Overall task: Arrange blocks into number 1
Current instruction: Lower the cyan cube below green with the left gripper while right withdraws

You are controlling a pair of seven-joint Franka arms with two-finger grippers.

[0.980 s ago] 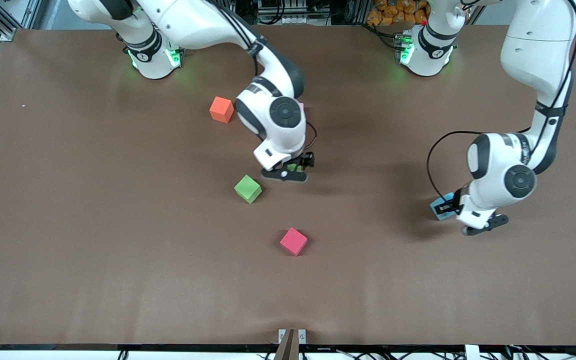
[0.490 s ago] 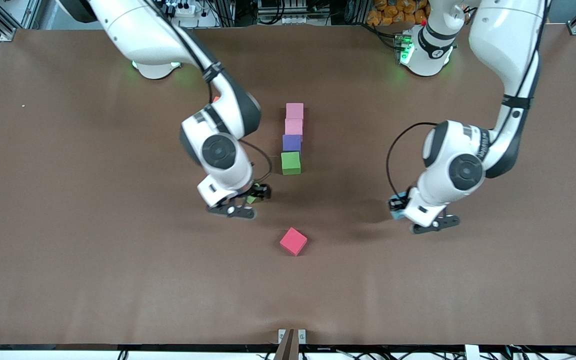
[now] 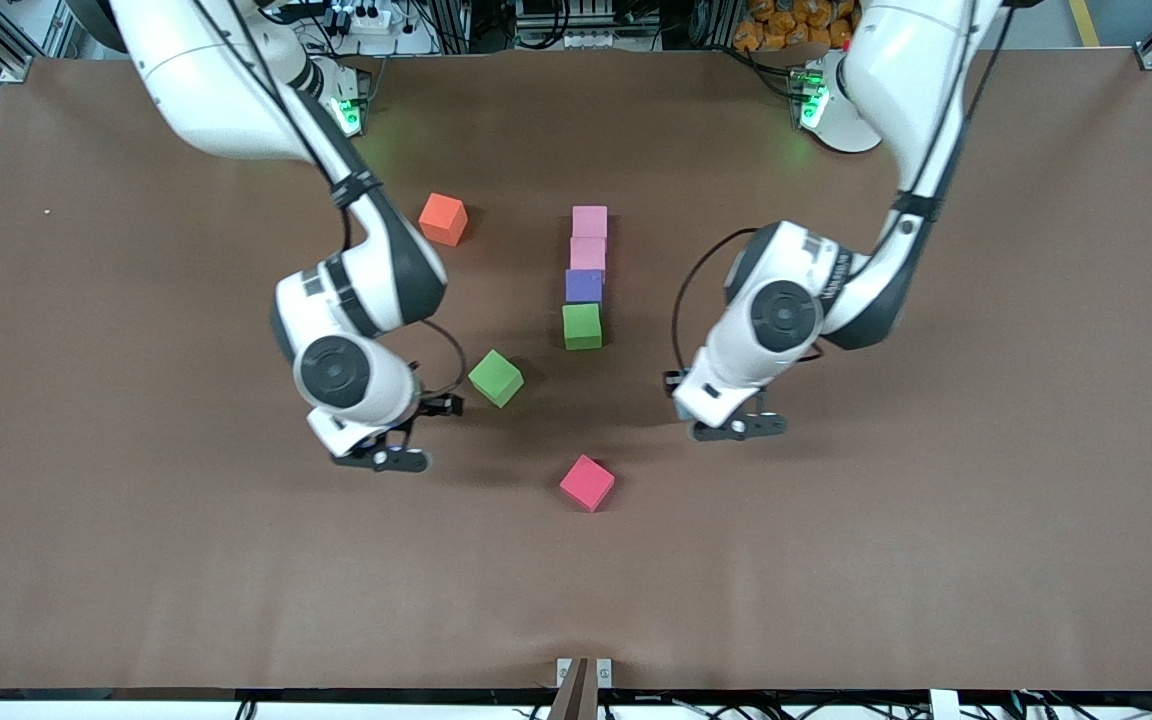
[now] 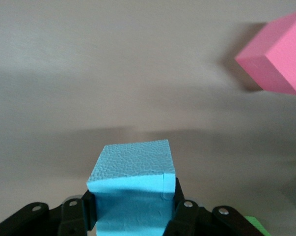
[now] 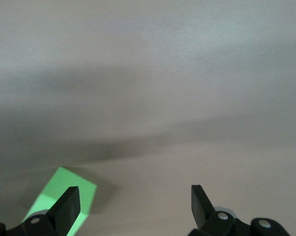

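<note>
Brown table [image 3: 136, 560], wide, matte.

Right arm [image 3: 236, 90] reaching from its base down over table; right gripper [image 3: 406, 440] spread wide, nothing between fingers [image 5: 69, 206], over bare table just beside loose green block [image 3: 495, 377], on the side toward the right arm's end.

Left arm [image 3: 896, 90] reaching in likewise; left gripper [image 3: 681, 395] clenched on light blue block [image 4: 133, 191], up in the air over table toward the left arm's end from the column.

Column of four touching blocks mid-table as landmark: light pink block [image 3: 589, 221] farthest from front camera, second light pink block [image 3: 587, 253], purple block [image 3: 583, 286], green column block [image 3: 581, 326] nearest.

Loose green block beside column's near end, apart from it. Orange block [image 3: 443, 219] beside column's farthest end, apart, toward the right arm's end. Red-pink block [image 3: 587, 482] nearer to front camera than column, well apart.
</note>
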